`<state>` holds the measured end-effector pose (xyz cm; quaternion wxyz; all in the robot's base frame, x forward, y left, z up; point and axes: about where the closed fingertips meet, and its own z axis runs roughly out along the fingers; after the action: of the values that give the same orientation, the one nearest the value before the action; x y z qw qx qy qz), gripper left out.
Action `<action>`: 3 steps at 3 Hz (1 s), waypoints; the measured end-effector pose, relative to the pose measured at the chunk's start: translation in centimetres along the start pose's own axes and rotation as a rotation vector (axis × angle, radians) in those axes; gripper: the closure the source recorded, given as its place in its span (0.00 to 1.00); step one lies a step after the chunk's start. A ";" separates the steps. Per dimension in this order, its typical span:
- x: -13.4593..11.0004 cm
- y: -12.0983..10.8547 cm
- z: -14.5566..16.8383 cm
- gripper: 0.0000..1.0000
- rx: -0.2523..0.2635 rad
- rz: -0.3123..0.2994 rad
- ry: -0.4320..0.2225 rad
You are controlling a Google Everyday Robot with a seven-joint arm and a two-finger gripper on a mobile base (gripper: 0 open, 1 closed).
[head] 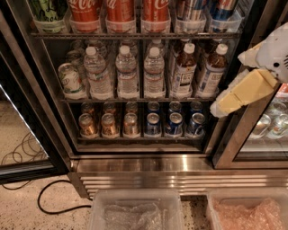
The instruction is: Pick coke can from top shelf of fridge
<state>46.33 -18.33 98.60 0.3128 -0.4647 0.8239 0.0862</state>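
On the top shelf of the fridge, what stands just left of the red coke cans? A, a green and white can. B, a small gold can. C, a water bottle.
A: on the top shelf, a green-and-white can stands left of the coke cans; the hand hangs at the right, level with the bottle rack below.
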 end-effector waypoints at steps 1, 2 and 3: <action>-2.3 -0.4 0.1 0.00 0.032 0.059 -0.123; -4.8 -0.9 0.0 0.00 0.062 0.092 -0.233; -4.9 -0.7 -0.4 0.00 0.072 0.097 -0.245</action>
<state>48.58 -15.44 101.89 0.4231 -0.3986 0.8036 0.1278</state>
